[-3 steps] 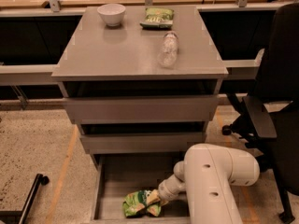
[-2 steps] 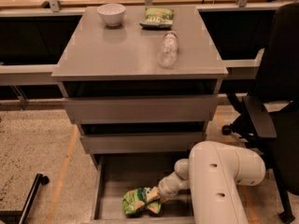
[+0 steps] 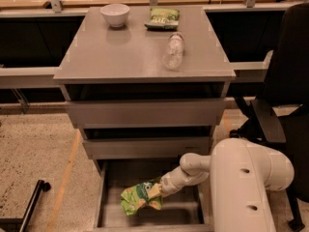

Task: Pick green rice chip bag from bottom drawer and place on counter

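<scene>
The green rice chip bag (image 3: 137, 197), light green and wrinkled with a dark green round logo, hangs from my gripper above the open bottom drawer (image 3: 112, 177) at the lower middle of the camera view. My gripper (image 3: 157, 189) reaches down over the drawer from the right and is shut on the bag's right end. The white arm (image 3: 241, 178) fills the lower right. The grey counter (image 3: 140, 52) spreads above the drawers.
On the counter stand a white bowl (image 3: 115, 14), a flat green bag (image 3: 162, 18) and a clear plastic bottle (image 3: 174, 50) lying down. Two closed drawer fronts (image 3: 145, 113) sit above the open one. A black chair (image 3: 285, 105) stands at the right.
The arm has shifted slightly right and up. The bag has moved up a little with the gripper.
</scene>
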Action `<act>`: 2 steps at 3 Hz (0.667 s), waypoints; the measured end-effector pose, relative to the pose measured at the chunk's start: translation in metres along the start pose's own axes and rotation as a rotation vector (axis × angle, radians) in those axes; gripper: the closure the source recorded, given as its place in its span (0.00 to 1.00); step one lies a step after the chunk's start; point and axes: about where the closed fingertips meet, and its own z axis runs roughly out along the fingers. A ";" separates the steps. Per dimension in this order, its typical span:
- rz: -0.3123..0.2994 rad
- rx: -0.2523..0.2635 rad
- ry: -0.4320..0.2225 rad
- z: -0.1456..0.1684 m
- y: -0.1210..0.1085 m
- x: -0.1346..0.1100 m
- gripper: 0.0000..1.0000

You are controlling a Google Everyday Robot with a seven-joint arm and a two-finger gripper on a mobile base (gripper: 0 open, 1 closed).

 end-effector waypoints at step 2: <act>-0.302 -0.072 -0.024 -0.081 0.085 0.010 1.00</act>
